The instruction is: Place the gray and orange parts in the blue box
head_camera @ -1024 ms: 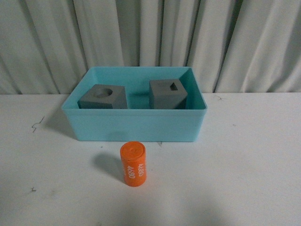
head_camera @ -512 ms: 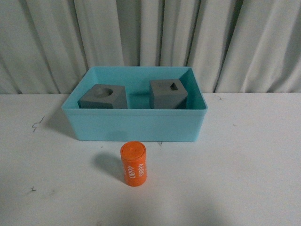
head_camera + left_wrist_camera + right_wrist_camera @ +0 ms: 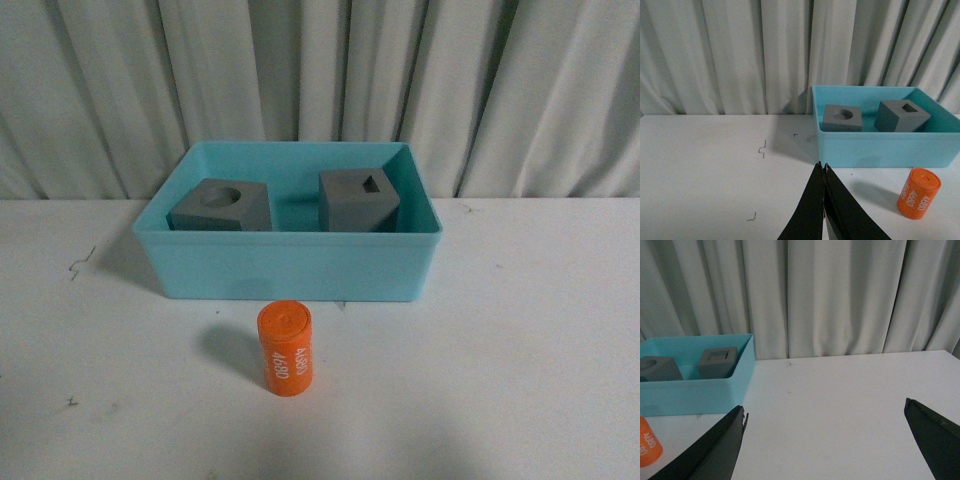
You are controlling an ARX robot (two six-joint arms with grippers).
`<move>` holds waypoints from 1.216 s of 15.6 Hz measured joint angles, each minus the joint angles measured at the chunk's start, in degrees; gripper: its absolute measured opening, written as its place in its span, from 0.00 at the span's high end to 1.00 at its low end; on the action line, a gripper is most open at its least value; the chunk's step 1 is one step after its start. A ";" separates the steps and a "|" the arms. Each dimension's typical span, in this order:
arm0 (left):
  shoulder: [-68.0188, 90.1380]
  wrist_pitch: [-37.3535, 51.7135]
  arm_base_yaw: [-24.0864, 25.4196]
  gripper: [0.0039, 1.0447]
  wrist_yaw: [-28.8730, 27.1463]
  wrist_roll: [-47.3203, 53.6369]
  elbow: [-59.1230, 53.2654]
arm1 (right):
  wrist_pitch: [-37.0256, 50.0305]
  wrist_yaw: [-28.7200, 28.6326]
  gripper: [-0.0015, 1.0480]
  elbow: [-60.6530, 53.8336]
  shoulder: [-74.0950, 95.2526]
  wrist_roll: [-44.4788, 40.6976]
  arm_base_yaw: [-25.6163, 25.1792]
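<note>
left gripper (image 3: 822,167) and right gripper (image 3: 825,407) are both missing from the front view, so neither is near the work. there the cylinder (image 3: 285,350) stands upright on the table (image 3: 520,350), just in front of the box (image 3: 290,268). its white digits have turned a little over the last second while it kept nearly the same spot, untouched by me. the round-recess cube (image 3: 220,207) and the other cube (image 3: 357,200) sit inside the box, so only the cylinder is left. in my left wrist view the fingers are pressed together, holding nothing, over bare table, well apart from the cylinder. in my right wrist view the fingers stand wide apart, empty and touching nothing; the cylinder shows only partly, near the box's wall.
</note>
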 joint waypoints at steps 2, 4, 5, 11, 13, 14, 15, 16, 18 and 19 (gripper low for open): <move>-0.35 0.46 0.00 0.99 0.13 0.02 0.00 | -0.04 0.00 0.06 0.00 -0.02 0.00 0.00; -0.35 0.46 0.00 0.78 0.13 0.00 0.00 | -0.04 0.00 0.06 0.00 -0.02 0.00 0.00; -0.35 0.46 0.00 0.69 0.13 0.00 0.00 | -0.04 0.00 0.06 0.00 -0.02 0.00 0.00; -0.35 0.46 0.00 0.06 0.13 0.00 0.00 | -0.04 0.00 0.06 0.00 -0.02 0.00 0.00; -0.35 0.46 0.00 0.06 0.13 0.04 0.00 | -0.04 -0.02 0.06 0.00 -0.02 0.00 0.00; -0.35 0.46 0.00 0.06 0.13 0.07 0.00 | -0.04 0.00 0.06 0.00 -0.02 0.00 0.00; -0.35 0.46 0.00 0.06 0.13 0.07 0.00 | -0.04 0.00 0.06 0.00 -0.02 0.00 0.00; -0.35 0.46 0.00 0.06 0.13 0.07 0.00 | -2.56 -0.04 0.06 0.50 0.55 0.35 -0.20; -0.35 0.55 0.00 0.06 0.22 0.07 0.00 | -9.84 -9.97 0.06 8.41 19.78 1.73 -11.17; -0.35 0.52 0.00 0.06 0.15 0.07 0.00 | -2.62 -16.87 0.06 11.74 30.58 -1.27 -18.45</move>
